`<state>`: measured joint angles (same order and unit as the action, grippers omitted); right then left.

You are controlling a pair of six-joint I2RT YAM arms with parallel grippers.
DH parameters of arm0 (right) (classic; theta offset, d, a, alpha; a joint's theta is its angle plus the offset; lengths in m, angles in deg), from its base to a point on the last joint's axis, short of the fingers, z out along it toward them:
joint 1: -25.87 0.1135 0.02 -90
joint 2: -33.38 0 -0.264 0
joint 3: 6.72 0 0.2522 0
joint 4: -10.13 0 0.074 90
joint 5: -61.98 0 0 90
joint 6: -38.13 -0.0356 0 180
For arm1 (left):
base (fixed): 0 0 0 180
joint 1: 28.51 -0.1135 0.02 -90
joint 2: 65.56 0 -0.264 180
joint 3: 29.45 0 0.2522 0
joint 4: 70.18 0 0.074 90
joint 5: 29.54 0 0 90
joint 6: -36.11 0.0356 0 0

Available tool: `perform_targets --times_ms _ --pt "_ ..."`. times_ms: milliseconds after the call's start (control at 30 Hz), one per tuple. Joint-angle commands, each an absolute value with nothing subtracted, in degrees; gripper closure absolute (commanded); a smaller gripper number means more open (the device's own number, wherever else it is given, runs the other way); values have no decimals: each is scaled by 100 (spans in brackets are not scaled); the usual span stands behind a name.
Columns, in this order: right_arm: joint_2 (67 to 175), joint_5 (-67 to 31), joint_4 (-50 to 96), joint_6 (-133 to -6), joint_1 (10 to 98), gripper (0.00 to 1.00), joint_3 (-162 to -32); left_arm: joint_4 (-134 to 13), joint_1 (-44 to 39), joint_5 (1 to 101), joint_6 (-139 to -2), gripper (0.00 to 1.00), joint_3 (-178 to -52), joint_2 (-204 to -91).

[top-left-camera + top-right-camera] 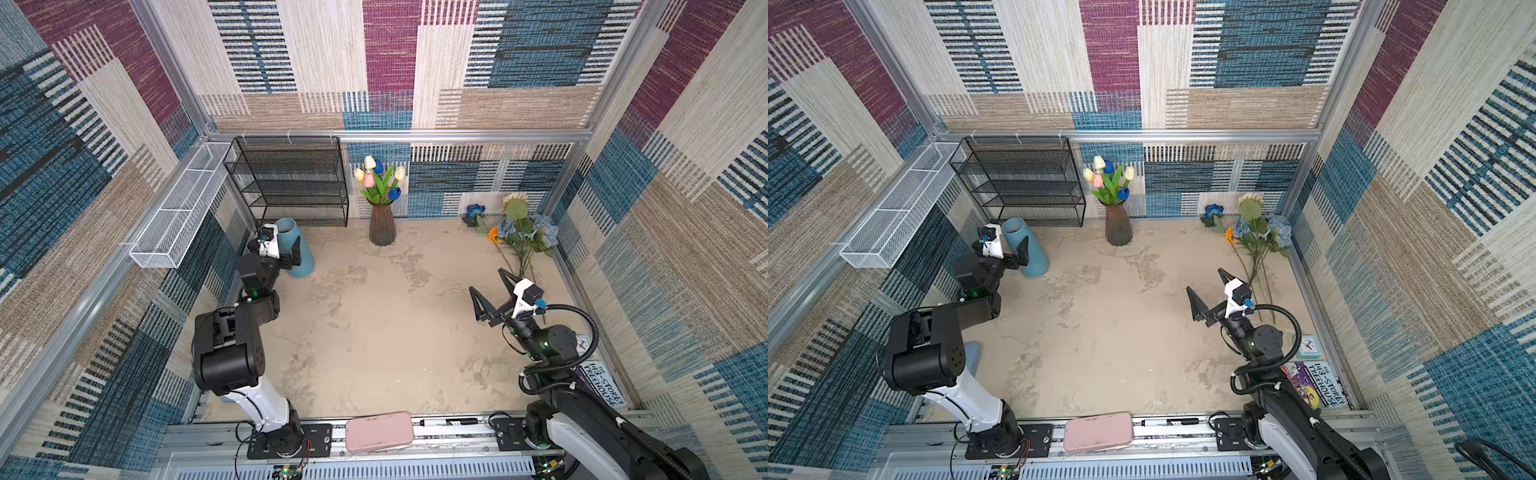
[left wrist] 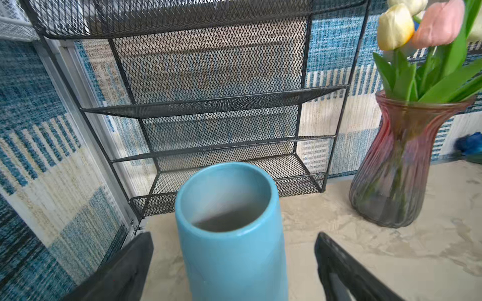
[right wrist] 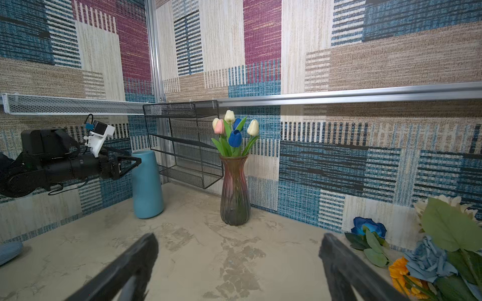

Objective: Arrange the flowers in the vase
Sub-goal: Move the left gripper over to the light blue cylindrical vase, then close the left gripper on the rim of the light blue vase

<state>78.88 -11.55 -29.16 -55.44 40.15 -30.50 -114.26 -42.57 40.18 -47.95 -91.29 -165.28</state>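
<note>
Spread wide, the left gripper (image 2: 233, 235) is set astride the upper body of the tall sky-blue ceramic cylinder vase (image 2: 232, 263). A gap is visible at each finger, so nothing is clamped. The right gripper (image 1: 486, 279) is likewise held apart and empty above the sandy beige tabletop (image 1: 374, 332), near the stem ends of the loose artificial flowers (image 1: 519, 239). These are laid in the far right corner: a blue rose (image 1: 476, 210), a cream sunflower (image 1: 514, 203), a dusty-blue rose bunch (image 1: 542, 227) and an orange pompom bloom (image 1: 493, 233). Small tulips (image 1: 376, 178) are already stood in the ribbed pink-grey glass vase (image 1: 382, 228) by the back wall. The approach is judged to be the step in hand, since no loose stem is yet picked. Next, a steadying closure on the blue vase and a low, precise pinch on one thin stem are called for.
</note>
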Motion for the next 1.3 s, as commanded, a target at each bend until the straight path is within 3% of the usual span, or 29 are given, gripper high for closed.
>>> perform_targets --times_ms 0,367,767,933,1133,1267 --pt "7921 -1080 -3104 -5552 4028 0 -3128 -11528 -4248 3907 -4822 1 -9369 -16766" --pt "7893 -1125 -3069 -5547 4034 0 -3138 -11514 -4104 3942 -4756 1 -10082 -17568" --pt "7889 -1176 -3042 -5529 4028 0 -3138 -11705 -4055 3970 -4830 23 -10289 -17876" --pt "7891 -1286 -3012 -5530 4029 0 -3190 -11716 -4060 3876 -4861 39 -10307 -17881" --pt "8022 -1644 -2988 -5636 4035 0 -3305 -11776 -4019 3744 -4932 70 -10183 -17753" --pt "8268 -1815 -2906 -5816 4029 0 -3452 -11690 -3843 3728 -4846 76 -9973 -17466"
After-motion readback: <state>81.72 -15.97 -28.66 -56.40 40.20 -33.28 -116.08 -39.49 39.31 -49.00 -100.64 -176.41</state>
